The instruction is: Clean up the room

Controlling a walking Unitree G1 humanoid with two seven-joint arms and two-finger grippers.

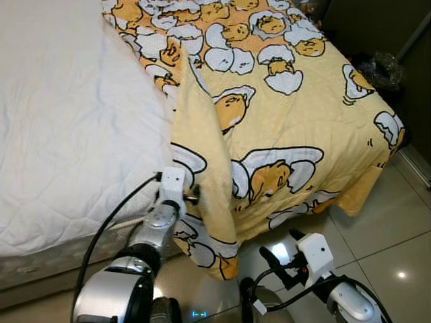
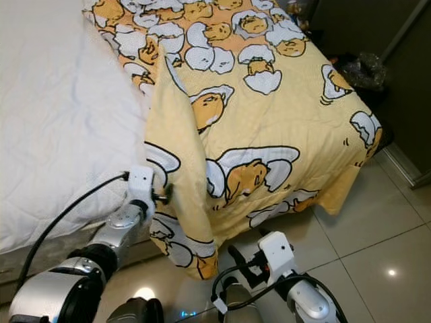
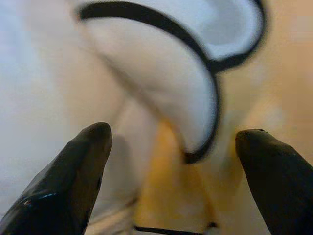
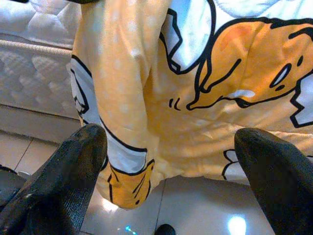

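A yellow blanket (image 1: 289,114) printed with cartoon eggs covers the right part of the bed and hangs over its foot end. Its left edge is folded up into a ridge (image 1: 199,155) beside the bare white quilted mattress (image 1: 67,121). My left gripper (image 1: 191,196) is pressed against that hanging fold at the mattress corner. Its fingers (image 3: 88,161) stand open with blanket cloth (image 3: 186,98) right in front of them. My right gripper (image 1: 279,252) is high over the floor, open, pointing at the blanket's hanging corner (image 4: 132,171) without touching it.
Glossy tiled floor (image 1: 390,235) runs along the foot of the bed and to the right. A dark wall or wardrobe (image 1: 377,27) stands at the far right, with a dark crinkled bag (image 1: 380,67) at its base. A black cable (image 1: 114,215) loops along my left arm.
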